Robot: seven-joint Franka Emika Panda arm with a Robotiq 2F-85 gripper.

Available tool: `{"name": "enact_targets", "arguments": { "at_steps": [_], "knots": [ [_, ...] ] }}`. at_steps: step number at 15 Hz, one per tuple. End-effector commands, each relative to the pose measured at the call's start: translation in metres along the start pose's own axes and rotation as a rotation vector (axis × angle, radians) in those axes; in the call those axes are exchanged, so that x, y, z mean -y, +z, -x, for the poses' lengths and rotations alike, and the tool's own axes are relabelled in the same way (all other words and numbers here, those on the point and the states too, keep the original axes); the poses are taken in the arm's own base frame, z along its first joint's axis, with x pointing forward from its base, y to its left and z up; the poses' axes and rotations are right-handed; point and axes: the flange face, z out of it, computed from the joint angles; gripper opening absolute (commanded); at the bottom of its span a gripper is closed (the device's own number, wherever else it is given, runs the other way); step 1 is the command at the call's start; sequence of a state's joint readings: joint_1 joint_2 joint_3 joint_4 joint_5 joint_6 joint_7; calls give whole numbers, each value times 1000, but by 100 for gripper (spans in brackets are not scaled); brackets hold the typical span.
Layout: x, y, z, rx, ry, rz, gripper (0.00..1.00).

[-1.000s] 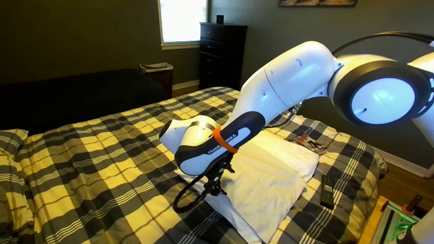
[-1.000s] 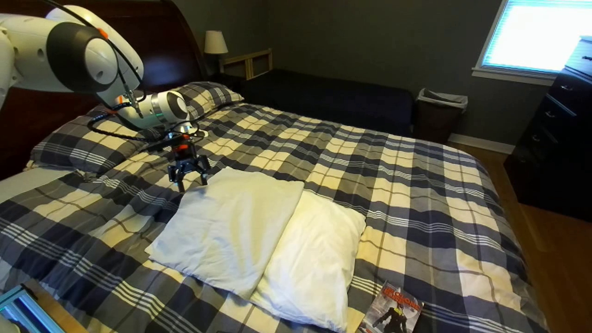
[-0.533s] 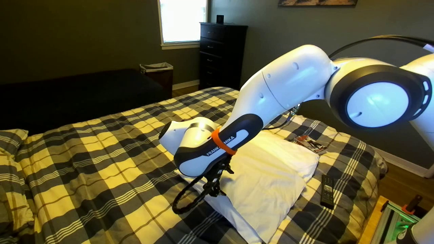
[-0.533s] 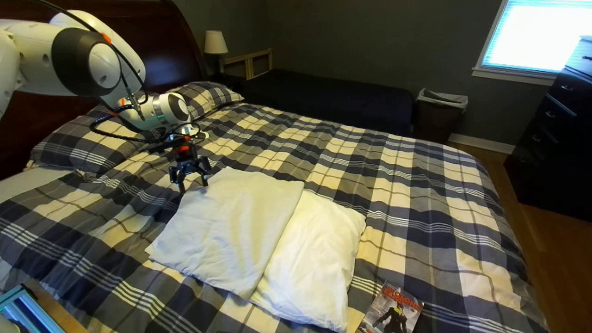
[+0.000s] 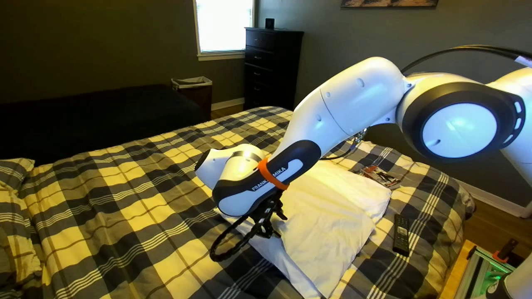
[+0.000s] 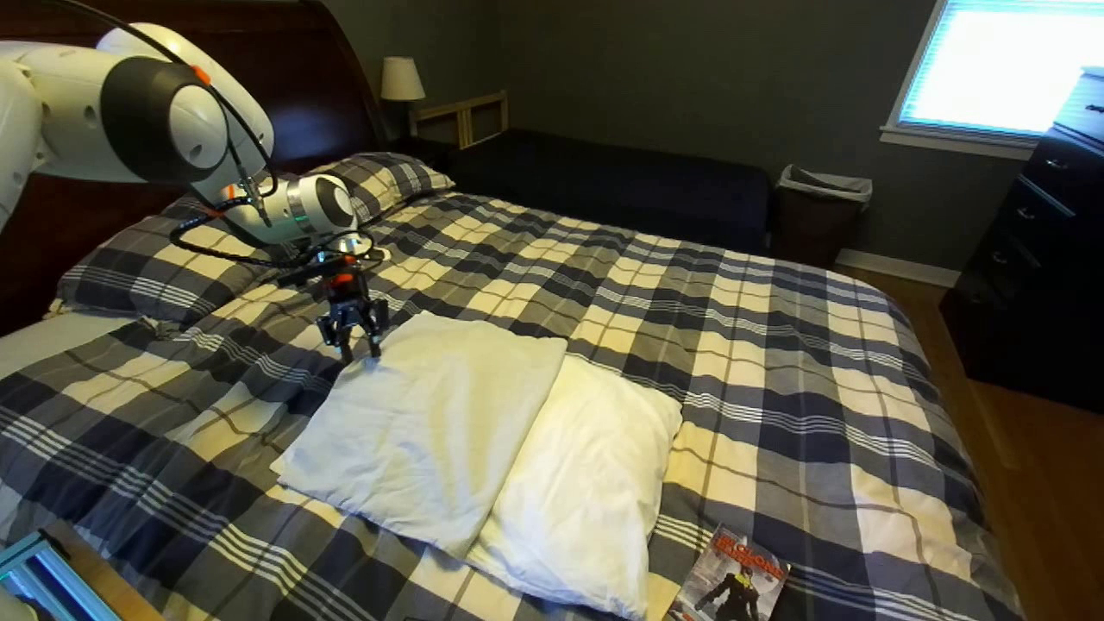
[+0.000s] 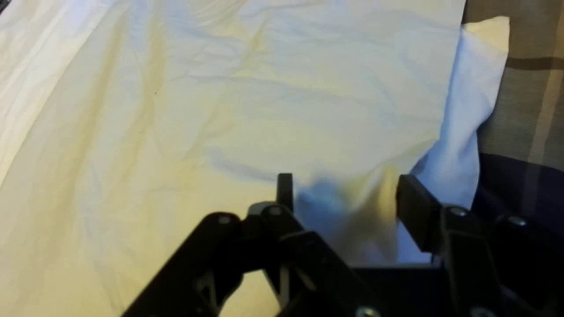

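Observation:
A pale cloth, like a pillowcase (image 6: 423, 423), lies flat on the plaid bedspread (image 6: 655, 302). It covers one side of a white pillow (image 6: 591, 487); whether it goes around the pillow cannot be told. My gripper (image 6: 360, 351) points down at the cloth's corner near the headboard side. In the wrist view the gripper (image 7: 346, 189) has its black fingers part-way apart, with a raised, blurred fold of the pale cloth (image 7: 198, 114) between them. The right finger is at the fold; a gap shows by the left finger. The cloth's lower layer shows beyond the right finger.
A black remote (image 5: 401, 235) and a case with a printed cover (image 6: 735, 576) lie on the bed near the pillow. Plaid pillows (image 6: 172, 263) lie by the dark headboard (image 6: 285, 103). A wooden-edged stand (image 5: 455, 270) is beside the bed.
The gripper's fingers have moved closer together at the cloth's corner. The arm's upper links have lowered slightly. The cloth and pillow lie in the same place.

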State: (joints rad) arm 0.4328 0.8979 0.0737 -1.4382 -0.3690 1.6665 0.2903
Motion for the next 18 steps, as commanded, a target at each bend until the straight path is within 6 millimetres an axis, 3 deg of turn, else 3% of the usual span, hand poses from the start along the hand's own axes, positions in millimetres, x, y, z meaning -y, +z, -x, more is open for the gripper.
{"name": "enact_targets", "arguments": {
  "at_steps": [1,5,12,13,14,18],
  "knots": [
    [-1,0,-1,37,6,-17,30],
    [-5,1,-2,40,11,-31,2],
    [-13,1,0,34,23,-64,0],
    [-14,-2,0,28,23,-66,26],
    [-13,-4,0,22,22,-63,27],
    [-10,-15,1,1,15,-61,56]
  ]
}}
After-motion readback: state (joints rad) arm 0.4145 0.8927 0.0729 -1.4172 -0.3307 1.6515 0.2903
